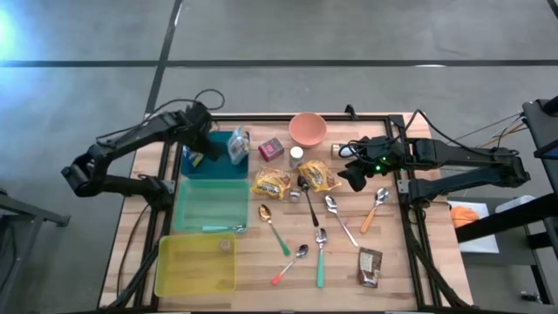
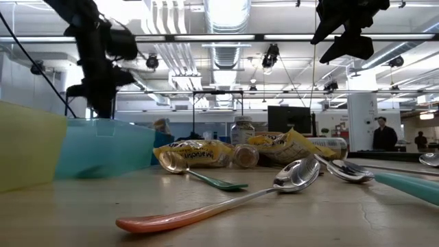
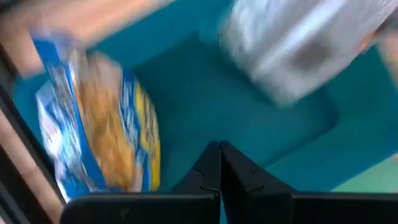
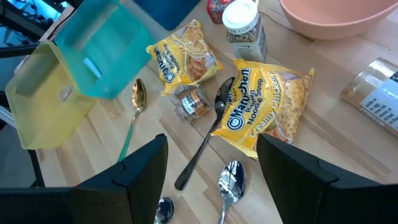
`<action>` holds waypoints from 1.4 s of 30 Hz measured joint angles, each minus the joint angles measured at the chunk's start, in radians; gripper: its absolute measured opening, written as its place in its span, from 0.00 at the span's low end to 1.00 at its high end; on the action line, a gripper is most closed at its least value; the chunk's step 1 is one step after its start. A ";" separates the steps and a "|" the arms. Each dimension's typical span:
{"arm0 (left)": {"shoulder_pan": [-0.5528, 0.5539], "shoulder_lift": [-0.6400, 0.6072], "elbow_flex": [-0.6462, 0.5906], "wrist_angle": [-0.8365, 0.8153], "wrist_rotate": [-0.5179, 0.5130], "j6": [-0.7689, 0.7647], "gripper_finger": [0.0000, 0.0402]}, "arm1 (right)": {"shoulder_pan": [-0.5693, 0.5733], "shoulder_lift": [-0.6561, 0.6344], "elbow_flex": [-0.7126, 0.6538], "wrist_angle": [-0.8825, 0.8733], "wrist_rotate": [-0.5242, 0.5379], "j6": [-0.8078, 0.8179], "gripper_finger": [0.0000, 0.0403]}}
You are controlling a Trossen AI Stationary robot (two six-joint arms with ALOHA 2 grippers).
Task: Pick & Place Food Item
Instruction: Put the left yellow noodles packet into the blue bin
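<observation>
Wood is the surface of the table, pale planks inside a dark frame. From above I read the places as on a clock, with the middle of the table as centre.

The biggest things are the containers. A teal bin stands at about 10 o'clock, and just below it lies a green tray at 9 o'clock. A yellow bin sits at 8 o'clock. A pink bowl is at 12 o'clock.

Inside the teal bin I see a blue and yellow snack bag and a silver pouch. My left claw hangs over this bin with its fingers pressed together and nothing between them.

The food items wait near the centre. One yellow noodle packet lies at 1 o'clock, and a second noodle packet is beside it, near 11 o'clock. A small jar stands between them and the bowl. My right claw hovers to the right of the first noodle packet, at 2 o'clock, its fingers spread and holding nothing.

A black spoon lies between the two packets, touching the first one.
</observation>
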 joint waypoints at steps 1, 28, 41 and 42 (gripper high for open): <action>0.000 0.000 -0.024 -0.007 -0.010 -0.015 0.00 | 0.000 0.000 0.000 0.000 0.000 0.000 0.60; -0.378 -0.054 0.048 0.223 -0.024 -0.045 0.34 | 0.000 0.000 0.000 0.008 0.006 0.023 0.60; -0.625 0.108 0.136 0.386 -0.081 0.018 0.46 | 0.000 0.000 0.000 0.008 0.007 0.017 0.60; -0.644 0.137 0.156 0.386 -0.093 0.028 0.46 | 0.000 0.000 0.000 0.008 0.007 0.017 0.60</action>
